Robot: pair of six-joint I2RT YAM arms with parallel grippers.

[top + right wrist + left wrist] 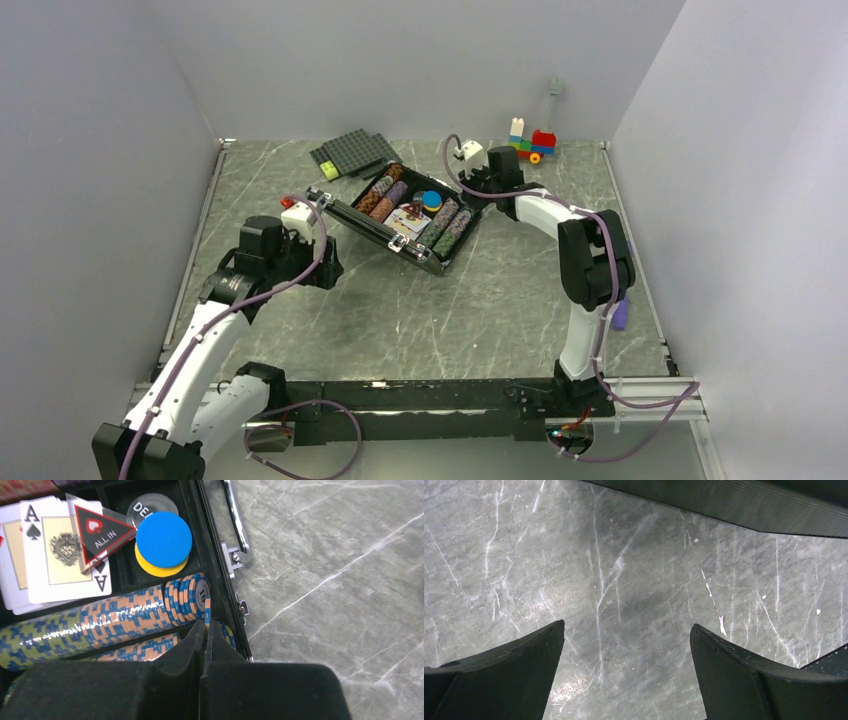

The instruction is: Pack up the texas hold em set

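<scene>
The grey marbled worktop (pixel 420 310) carries the black case (pixel 452 243) near its middle, open, with its handle (pixel 235 520) and latch (pixel 231 560) on the outer edge. The lid (pixel 365 222) runs along the near-left side and looks tilted up rather than lying flat. The left wrist view shows its ribbed face overhead, at the top edge.

Packing seems mostly done. The long chip rows (pixel 100 620) lie in their troughs, the cards (pixel 50 555) sit in their pocket with the triangular "ALL IN" marker (pixel 102 530) on top, and the blue disc (pixel 164 539) rests on a yellow one beside them. No loose chips show on the worktop. What is left, I judge, is placing the chip in the right gripper, swinging the lid down and fastening the latches.

The right gripper (pixel 206 625) has its fingers pressed together, holding a chip edge-on, with the tips at the end of a chip row, inside the case. There it would block the lid. The left gripper (pixel 626 630) has its fingers spread wide and empty, well above bare worktop just beside the lid.

The dark studded plates (pixel 355 152) lie just behind the case. The brick toy car (pixel 530 143) stands well apart at the back, out of the way.
</scene>
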